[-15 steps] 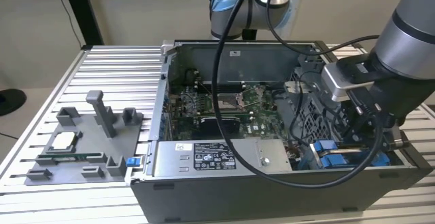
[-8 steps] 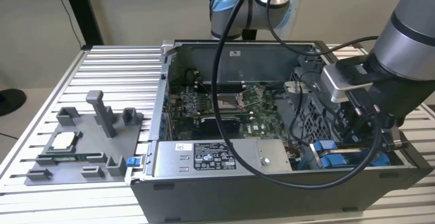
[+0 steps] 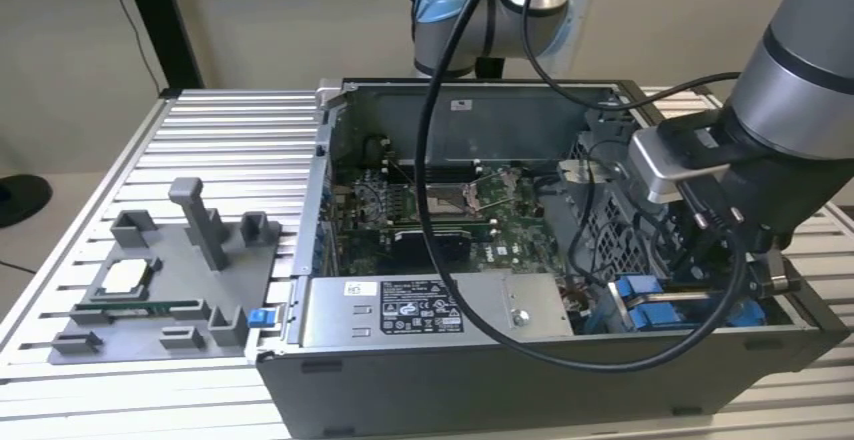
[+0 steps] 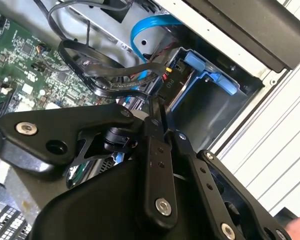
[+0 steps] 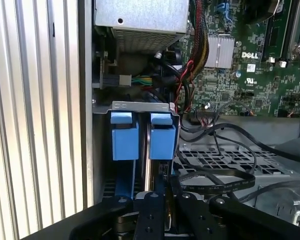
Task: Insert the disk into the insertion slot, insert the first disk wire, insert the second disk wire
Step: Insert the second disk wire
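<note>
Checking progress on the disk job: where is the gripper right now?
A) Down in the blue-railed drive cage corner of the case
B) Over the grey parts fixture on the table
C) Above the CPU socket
A: in the exterior view the gripper sits low beside the blue rails of the slot.

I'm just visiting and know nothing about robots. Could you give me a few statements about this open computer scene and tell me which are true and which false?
1. The computer case lies open on a slatted metal table. True.
2. The gripper hangs over the grey parts fixture. False: it is down by the blue-tabbed drive cage.
3. The power-supply box is bright blue. False: silver.
4. A green motherboard sits in the case. True.
</note>
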{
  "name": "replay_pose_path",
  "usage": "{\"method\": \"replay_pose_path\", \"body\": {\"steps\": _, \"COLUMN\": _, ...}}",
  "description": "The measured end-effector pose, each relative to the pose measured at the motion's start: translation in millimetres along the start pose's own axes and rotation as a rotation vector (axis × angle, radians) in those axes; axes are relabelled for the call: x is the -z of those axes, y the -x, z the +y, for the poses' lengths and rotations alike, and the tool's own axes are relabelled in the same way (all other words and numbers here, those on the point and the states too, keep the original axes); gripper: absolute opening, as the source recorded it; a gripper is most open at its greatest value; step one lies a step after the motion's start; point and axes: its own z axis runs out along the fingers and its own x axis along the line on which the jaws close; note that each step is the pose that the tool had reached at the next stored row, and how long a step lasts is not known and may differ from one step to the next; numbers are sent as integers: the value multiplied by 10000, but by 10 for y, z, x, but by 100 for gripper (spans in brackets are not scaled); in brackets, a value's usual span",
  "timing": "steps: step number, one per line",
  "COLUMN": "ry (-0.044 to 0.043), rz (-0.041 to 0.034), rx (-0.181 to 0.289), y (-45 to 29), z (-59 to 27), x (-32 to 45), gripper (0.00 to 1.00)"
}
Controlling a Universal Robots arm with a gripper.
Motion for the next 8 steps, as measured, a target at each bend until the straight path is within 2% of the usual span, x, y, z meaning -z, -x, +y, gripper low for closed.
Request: {"method": "replay_pose_path", "body": {"steps": 8, "ry": -30, "rz": 14, "rx": 5, "y": -7, "z": 14, "x": -45, "gripper": 0}}
